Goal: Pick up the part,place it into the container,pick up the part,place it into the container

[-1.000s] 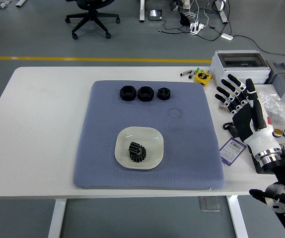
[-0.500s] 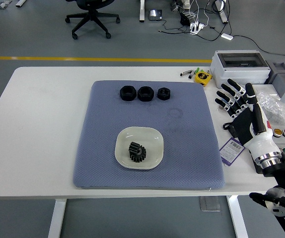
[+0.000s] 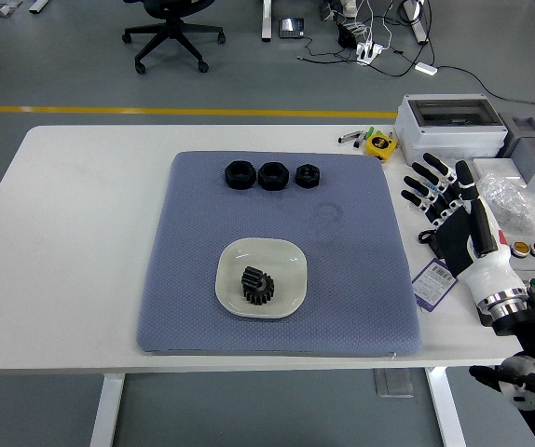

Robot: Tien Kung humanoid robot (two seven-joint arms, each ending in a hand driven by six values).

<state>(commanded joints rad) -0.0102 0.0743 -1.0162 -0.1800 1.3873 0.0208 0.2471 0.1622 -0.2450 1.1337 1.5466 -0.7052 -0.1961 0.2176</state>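
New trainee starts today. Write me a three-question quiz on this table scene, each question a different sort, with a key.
1. True or false: the right hand is holding a part.
2. Multiple choice: what lies in the white dish?
A. a black gear
B. a yellow tape measure
C. nothing
3. Fill in: the number of black nuts lined up in a row at the far side of the blue mat is ____.

Key
1. False: its fingers are spread and empty, off the mat's right edge.
2. A: the black gear sits in the dish.
3. Three.
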